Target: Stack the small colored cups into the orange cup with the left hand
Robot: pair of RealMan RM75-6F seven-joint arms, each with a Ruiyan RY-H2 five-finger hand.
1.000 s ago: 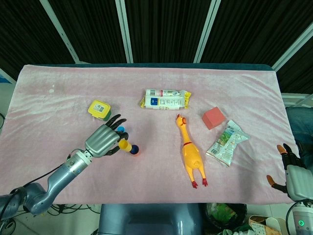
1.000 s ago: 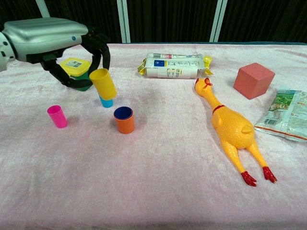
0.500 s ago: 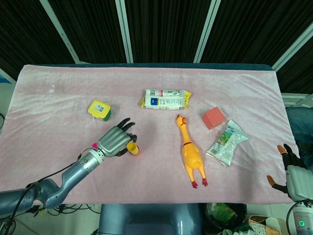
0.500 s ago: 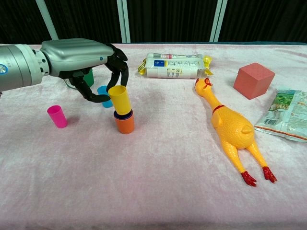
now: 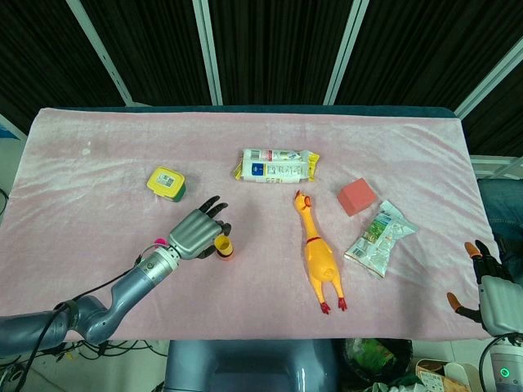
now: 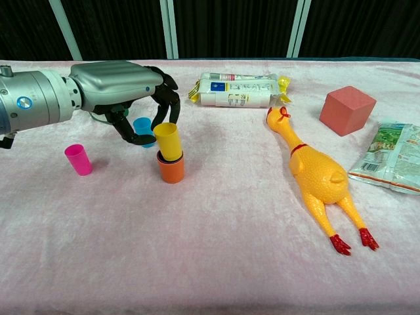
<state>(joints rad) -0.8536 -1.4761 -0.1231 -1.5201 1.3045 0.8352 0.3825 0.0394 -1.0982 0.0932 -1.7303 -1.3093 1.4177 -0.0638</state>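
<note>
The orange cup (image 6: 172,172) stands on the pink cloth with a dark blue cup nested inside it. A yellow cup (image 6: 168,140) sits tilted in that stack, and my left hand (image 6: 125,85) holds it between thumb and fingers from the left. In the head view the left hand (image 5: 196,231) covers little of the yellow cup (image 5: 223,243) and orange cup (image 5: 227,254). A pink cup (image 6: 79,159) stands alone to the left. A light blue cup (image 6: 141,125) is partly hidden behind the hand. My right hand (image 5: 489,286) hangs off the table's right edge, fingers apart and empty.
A yellow-lidded green jar (image 5: 167,182) stands behind the left hand. A snack pack (image 6: 239,90) lies at the back centre. A rubber chicken (image 6: 315,174), a red block (image 6: 347,109) and a green-white packet (image 6: 394,157) lie to the right.
My left hand carried the yellow cup to the right and down, from above the light blue cup into the orange cup's stack.
</note>
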